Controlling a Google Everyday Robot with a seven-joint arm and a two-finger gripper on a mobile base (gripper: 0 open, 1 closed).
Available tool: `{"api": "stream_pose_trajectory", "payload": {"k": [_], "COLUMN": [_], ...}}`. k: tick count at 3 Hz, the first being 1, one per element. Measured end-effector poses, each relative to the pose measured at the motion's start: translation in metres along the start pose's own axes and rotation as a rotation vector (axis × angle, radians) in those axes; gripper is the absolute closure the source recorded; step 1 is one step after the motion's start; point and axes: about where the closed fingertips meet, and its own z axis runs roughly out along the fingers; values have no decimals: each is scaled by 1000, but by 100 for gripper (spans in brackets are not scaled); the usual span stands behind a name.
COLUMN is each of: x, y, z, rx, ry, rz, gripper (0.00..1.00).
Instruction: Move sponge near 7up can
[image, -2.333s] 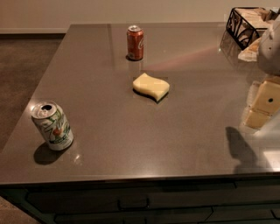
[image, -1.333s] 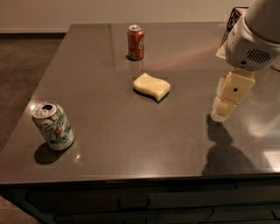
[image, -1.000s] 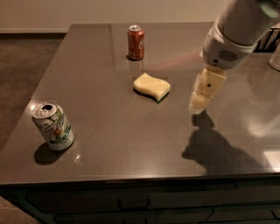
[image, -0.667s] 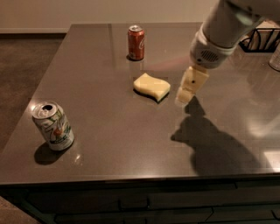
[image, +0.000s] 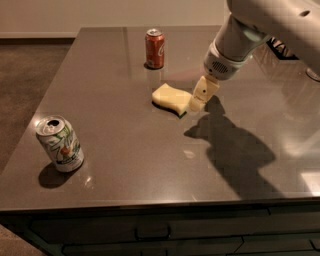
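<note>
1. My cream gripper (image: 195, 104) hangs just beside the pale yellow, wavy-edged foam sponge (image: 169, 97); whether it is spread or closed, I cannot tell.
2. The sponge lies on the dark desk (image: 130, 160), well apart from the white-and-green 7up can (image: 60, 144).

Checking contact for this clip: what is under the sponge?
The sponge lies on the dark table, a thin shadow along its near edge. The end effector at its right end hides that corner.

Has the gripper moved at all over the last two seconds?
Yes. The gripper has travelled left across the table, from near its right edge to just beside the sponge's right end. The sponge and the red can have stayed put.
</note>
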Motion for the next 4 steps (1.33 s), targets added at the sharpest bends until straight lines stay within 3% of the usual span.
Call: {"api": "stream_pose_trajectory", "payload": {"k": [2,4], "x": [-25,-49], "y": [6,19], "z": [45,65], "rx": [-73,-163], "ry": [-26,-34], "rz": [30,24], "gripper": [0,41]}}
